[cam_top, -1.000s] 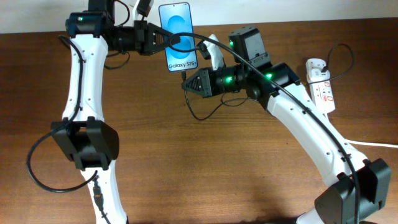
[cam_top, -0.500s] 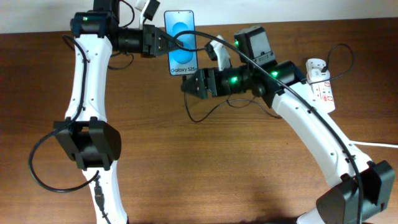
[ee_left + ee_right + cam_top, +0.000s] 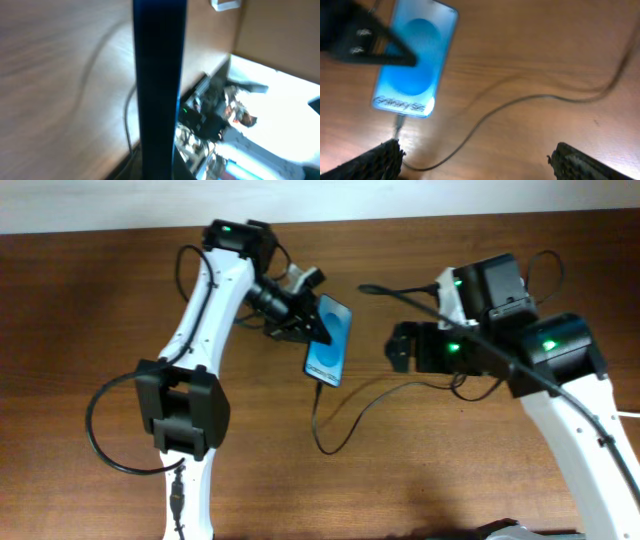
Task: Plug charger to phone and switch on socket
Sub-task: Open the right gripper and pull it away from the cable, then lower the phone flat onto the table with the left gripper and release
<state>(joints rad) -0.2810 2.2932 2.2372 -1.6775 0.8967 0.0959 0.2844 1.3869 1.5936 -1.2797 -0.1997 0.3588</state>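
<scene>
Overhead, the phone (image 3: 330,355), pinched by the left end effector (image 3: 308,330), long axis 12-to-6, is seen at 9 o'clock from the spread right end effector (image 3: 395,348).

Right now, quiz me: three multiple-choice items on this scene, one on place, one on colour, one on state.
1. The charger cable meets the phone at: A the end by the black text; B the far end; C its side.
2. The screen is: A red; B blue; C green.
3. The right gripper is: A shut on the cable; B open, empty; C shut on the phone.
A, the plug sits under the lettering; B, the screen glows blue; B, its fingers stand wide apart.
</scene>
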